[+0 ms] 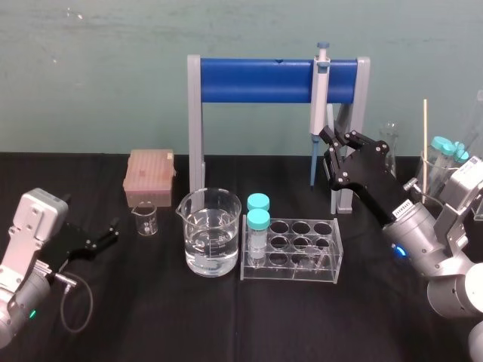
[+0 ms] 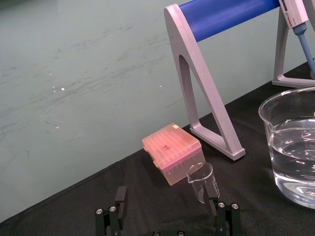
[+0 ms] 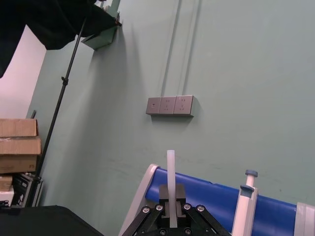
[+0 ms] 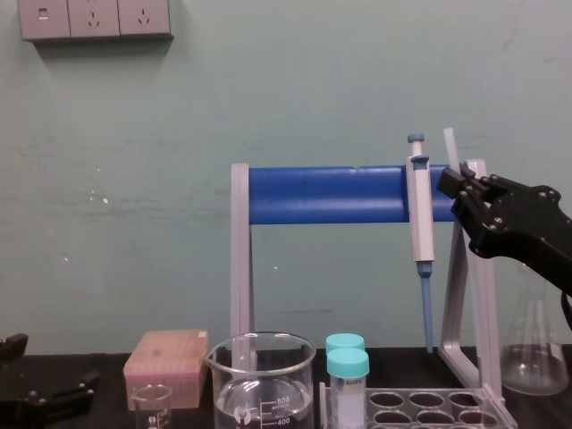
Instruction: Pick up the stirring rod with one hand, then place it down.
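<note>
My right tool [image 1: 330,140] was up off the bench [image 1: 151,317], at the right end of the rack with the blue bar [image 1: 256,81], and its jaws were closed on the stirring rod [image 3: 171,172]. In my right wrist view the rod stood straight up out of the pinch, pale against the green wall. From the chest view its free end [image 4: 450,147] poked above the blue bar, just beside the top of the grey pipette [image 4: 419,210]. The pipette hung on that bar, and my right tool [image 4: 458,184] sat just to the right of it. I could not tell whether the rod touched the rack's leg behind it.

My left tool [image 1: 110,231] lay low over the bench at the left, with its jaws apart and nothing between them. Its right finger pointed at the small empty beaker [image 2: 202,181], which stood just ahead of it. The pink tip box [image 2: 171,151] sat behind that beaker.

Near the middle of the bench stood the large beaker [image 1: 209,230], part full of clear liquid. Just to its right was the clear tube rack [image 1: 302,253], with two teal-capped tubes [image 1: 258,220] at its left end. A conical flask [image 4: 532,353] stood on the right, below my right arm.
</note>
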